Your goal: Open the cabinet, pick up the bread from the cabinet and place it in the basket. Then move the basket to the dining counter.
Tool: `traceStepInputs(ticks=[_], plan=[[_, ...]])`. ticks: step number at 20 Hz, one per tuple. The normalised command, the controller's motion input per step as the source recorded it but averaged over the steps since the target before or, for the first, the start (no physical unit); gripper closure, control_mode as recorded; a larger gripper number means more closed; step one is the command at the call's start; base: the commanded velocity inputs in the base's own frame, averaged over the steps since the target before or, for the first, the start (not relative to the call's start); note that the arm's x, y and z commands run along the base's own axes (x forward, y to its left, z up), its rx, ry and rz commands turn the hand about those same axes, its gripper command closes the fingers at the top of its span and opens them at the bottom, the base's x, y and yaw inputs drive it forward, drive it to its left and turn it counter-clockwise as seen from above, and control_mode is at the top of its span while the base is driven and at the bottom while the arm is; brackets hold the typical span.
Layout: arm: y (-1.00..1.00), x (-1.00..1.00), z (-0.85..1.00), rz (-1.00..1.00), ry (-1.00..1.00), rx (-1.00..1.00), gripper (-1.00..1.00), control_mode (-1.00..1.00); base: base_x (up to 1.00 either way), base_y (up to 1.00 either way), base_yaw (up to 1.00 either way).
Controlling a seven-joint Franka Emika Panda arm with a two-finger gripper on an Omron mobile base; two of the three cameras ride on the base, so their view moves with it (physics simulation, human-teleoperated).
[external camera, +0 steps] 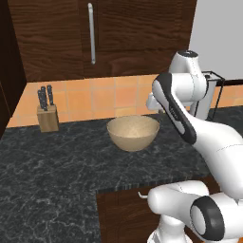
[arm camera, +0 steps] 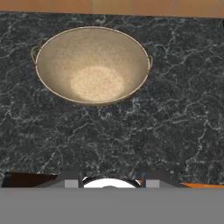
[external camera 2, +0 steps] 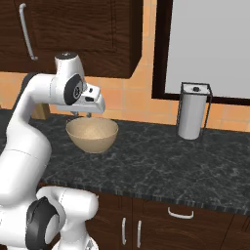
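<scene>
The cabinet (external camera: 128, 33) (external camera 2: 83, 34) hangs on the wall with its dark wood doors shut, and a long silver bar handle (external camera: 91, 33) (external camera 2: 28, 31) runs down one door. The bread is hidden. The basket (external camera: 133, 133) (external camera 2: 92, 134) (arm camera: 92, 65), a wide tan bowl, stands empty on the black marbled countertop (external camera: 47, 166). My gripper (external camera 2: 82, 115) (arm camera: 109, 181) hangs high near the counter's front edge, short of the basket, and points down. Its fingers stand apart with nothing between them. In the left base view the hand (external camera: 153, 102) is mostly behind the arm.
A wooden knife block (external camera: 48, 114) stands at the back left against the orange tiles. A paper towel roll in a black wire holder (external camera 2: 191, 111) stands to the right of the basket. Drawers with small handles (external camera 2: 180, 212) sit below the counter's front edge.
</scene>
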Motion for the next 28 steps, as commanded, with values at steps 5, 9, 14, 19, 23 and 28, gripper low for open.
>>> traceStepInputs(ticks=[5, 9, 14, 19, 23, 28], plan=[[0.23, 0.0, 0.02, -0.01, -0.04, 0.0, -1.0, -1.0, 0.0, 0.0, 0.0], [0.62, -0.01, 0.55, -0.11, -0.2, -0.03, -1.0, -1.0, 0.0, 0.0, 0.0], [0.85, 0.0, 0.98, -0.17, -0.37, -0.04, -1.0, -1.0, 0.0, 0.0, 0.0], [0.9, 0.0, 1.0, -0.13, -0.42, -0.06, -1.0, -1.0, 0.0, 0.0, 0.0], [0.73, 0.06, 1.0, -0.03, -0.43, -0.01, -1.0, -1.0, 0.0, 0.0, 0.0], [0.58, 0.23, 0.9, 0.07, -0.18, 0.0, -1.0, -1.0, 0.0, 0.0, 0.0]])
